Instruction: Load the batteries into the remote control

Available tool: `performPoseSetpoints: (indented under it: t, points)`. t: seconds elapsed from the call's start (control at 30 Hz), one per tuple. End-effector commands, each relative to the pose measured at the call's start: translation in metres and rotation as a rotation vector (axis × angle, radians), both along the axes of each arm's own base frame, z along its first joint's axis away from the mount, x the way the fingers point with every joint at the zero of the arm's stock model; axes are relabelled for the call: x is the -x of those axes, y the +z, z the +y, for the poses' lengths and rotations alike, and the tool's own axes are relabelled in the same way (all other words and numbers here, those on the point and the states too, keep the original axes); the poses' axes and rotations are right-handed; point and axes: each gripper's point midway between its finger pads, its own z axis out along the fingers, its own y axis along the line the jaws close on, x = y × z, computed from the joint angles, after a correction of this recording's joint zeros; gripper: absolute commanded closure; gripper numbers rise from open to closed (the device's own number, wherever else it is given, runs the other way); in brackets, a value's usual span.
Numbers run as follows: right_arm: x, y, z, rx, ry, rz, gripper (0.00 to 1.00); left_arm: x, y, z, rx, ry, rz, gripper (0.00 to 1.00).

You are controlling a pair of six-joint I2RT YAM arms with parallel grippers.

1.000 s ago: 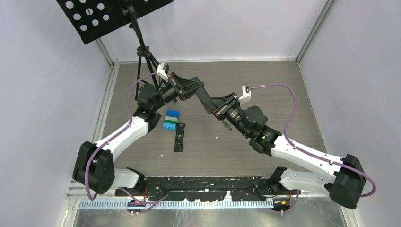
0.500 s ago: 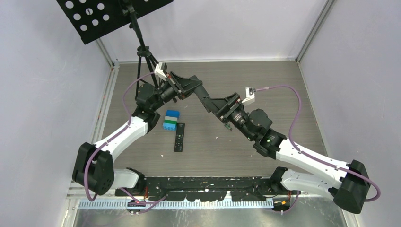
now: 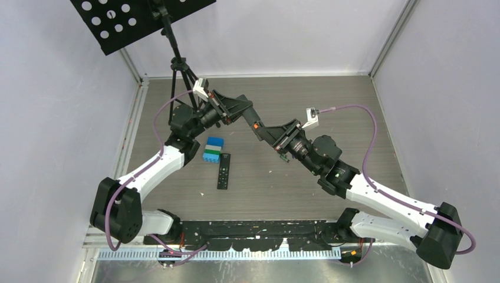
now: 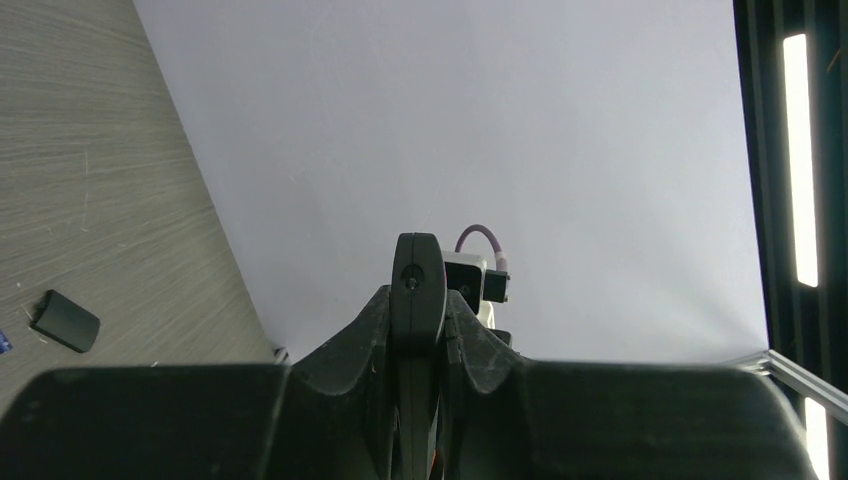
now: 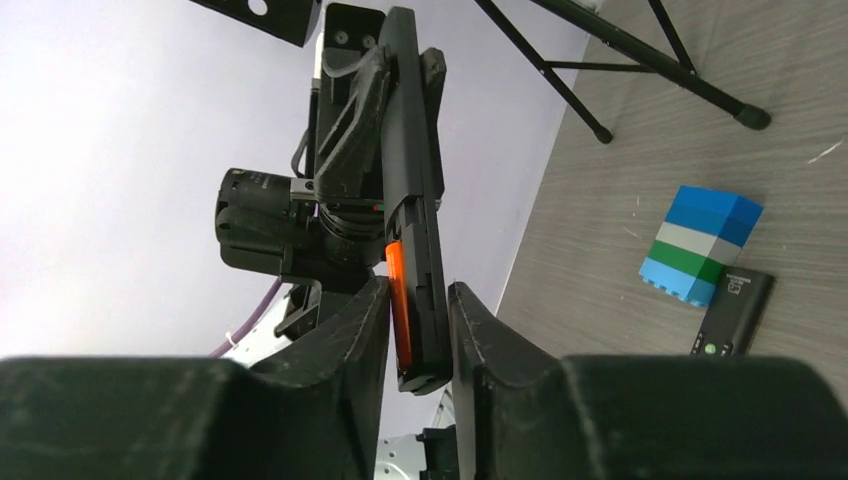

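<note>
Biggest worry is the remote control [image 5: 410, 150] itself. It's up in the air over the middle of the table, clamped edge-on in the left gripper [image 4: 417, 320], so a sideways shove from the other arm could twist it in that grip. The right gripper [image 5: 418, 300] has its fingers snug either side of the remote's free end, but I can't tell if it's truly squeezing. Smaller thing: the orange battery [image 5: 398, 300] lies along the recess there, and I reckon it could pop out and drop if pressed off-angle. Writing-wise, the second remote [image 5: 732, 312], on the table just near of the coloured blocks [image 5: 700, 245], has tiny pale print, unreadable. No brands visible.
</note>
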Motion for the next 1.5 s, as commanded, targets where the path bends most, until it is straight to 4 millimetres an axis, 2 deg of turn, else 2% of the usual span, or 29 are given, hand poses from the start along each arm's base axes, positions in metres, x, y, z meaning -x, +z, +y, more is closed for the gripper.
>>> performPoseSetpoints:
  t: [0.0, 0.13, 0.2, 0.23, 0.3, 0.37, 0.4, 0.43, 0.63, 0.7, 0.83, 0.93, 1.03, 1.13, 1.27, 1.4, 1.47]
  points:
    - [-0.001, 0.009, 0.003, 0.003, 0.017, -0.033, 0.73, 0.007, 0.017, 0.003, 0.012, 0.000, -0.081, 1.00]
    - [-0.004, 0.003, 0.001, 0.027, -0.001, -0.023, 0.96, 0.007, 0.018, 0.003, 0.004, 0.003, -0.095, 1.00]
    - [-0.005, 0.003, -0.001, 0.032, -0.005, -0.024, 0.99, 0.008, 0.019, 0.003, -0.007, 0.003, -0.114, 1.00]
    - [-0.005, 0.003, -0.001, 0.035, -0.003, -0.025, 0.91, 0.009, 0.018, 0.003, -0.016, 0.005, -0.124, 1.00]
    - [-0.003, 0.006, -0.003, 0.032, 0.003, -0.035, 0.57, 0.011, 0.017, 0.003, -0.036, 0.002, -0.153, 1.00]
    - [0.000, 0.010, -0.006, 0.029, 0.011, -0.056, 0.30, 0.015, 0.015, 0.003, -0.058, -0.003, -0.197, 1.00]
    - [0.001, 0.011, -0.008, 0.035, 0.013, -0.065, 0.21, 0.016, 0.013, 0.003, -0.075, -0.006, -0.217, 1.00]
    - [0.002, 0.012, -0.011, 0.045, 0.016, -0.076, 0.19, 0.017, 0.011, 0.002, -0.091, -0.013, -0.237, 1.00]
    - [0.020, 0.016, -0.025, 0.114, 0.082, -0.153, 0.18, 0.032, 0.005, -0.001, -0.115, -0.083, -0.342, 1.00]
    - [0.026, 0.012, -0.024, 0.163, 0.119, -0.182, 0.22, 0.037, 0.007, -0.002, -0.108, -0.104, -0.372, 1.00]
    - [0.034, 0.000, -0.019, 0.291, 0.193, -0.215, 0.36, 0.048, 0.013, -0.002, -0.098, -0.140, -0.434, 1.00]
    - [0.025, -0.014, -0.030, 0.410, 0.138, -0.175, 0.47, 0.059, 0.014, -0.001, -0.121, -0.165, -0.503, 1.00]
    - [0.012, -0.028, -0.047, 0.519, 0.043, -0.116, 0.49, 0.067, 0.000, 0.000, -0.193, -0.179, -0.548, 1.00]
    - [-0.003, -0.055, -0.068, 0.650, -0.058, -0.014, 0.48, 0.070, -0.018, 0.004, -0.293, -0.173, -0.565, 1.00]
    - [-0.024, -0.103, -0.094, 0.851, -0.157, 0.168, 0.42, 0.066, -0.041, 0.012, -0.422, -0.126, -0.556, 1.00]
    - [-0.047, -0.159, -0.109, 1.040, -0.177, 0.351, 0.42, 0.069, -0.051, 0.014, -0.457, -0.138, -0.551, 1.00]
    - [-0.059, -0.181, -0.118, 1.102, -0.199, 0.410, 0.42, 0.070, -0.058, 0.013, -0.463, -0.155, -0.539, 1.00]
